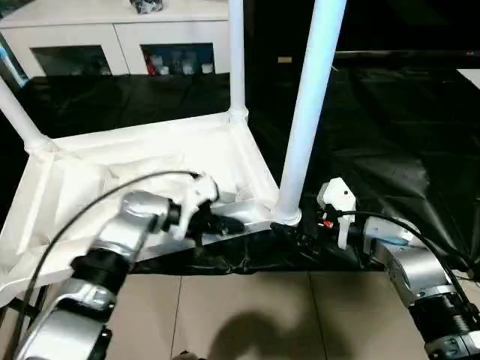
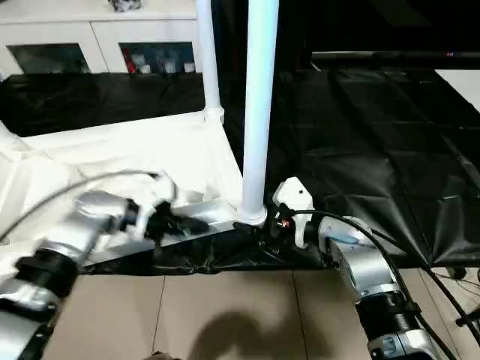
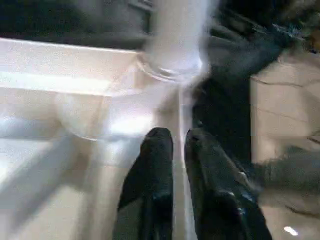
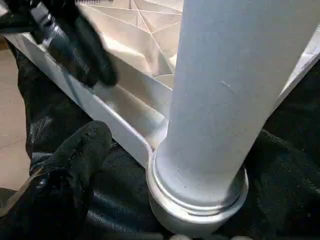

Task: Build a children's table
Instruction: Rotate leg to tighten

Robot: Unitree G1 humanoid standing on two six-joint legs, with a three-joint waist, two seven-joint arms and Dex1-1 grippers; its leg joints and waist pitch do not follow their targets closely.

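Nearest you, L gripper [image 1: 229, 223] moves nearly closed over the near rim of the upturned tabletop [image 1: 135, 169] on black sheeting, R gripper [image 1: 289, 232] spread wide beside the corner leg [image 1: 307, 112], two more legs, cabinet [image 1: 120, 37] behind.

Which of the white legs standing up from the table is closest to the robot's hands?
The near-corner leg, rising from the socket between both hands; the others stand at far corners.
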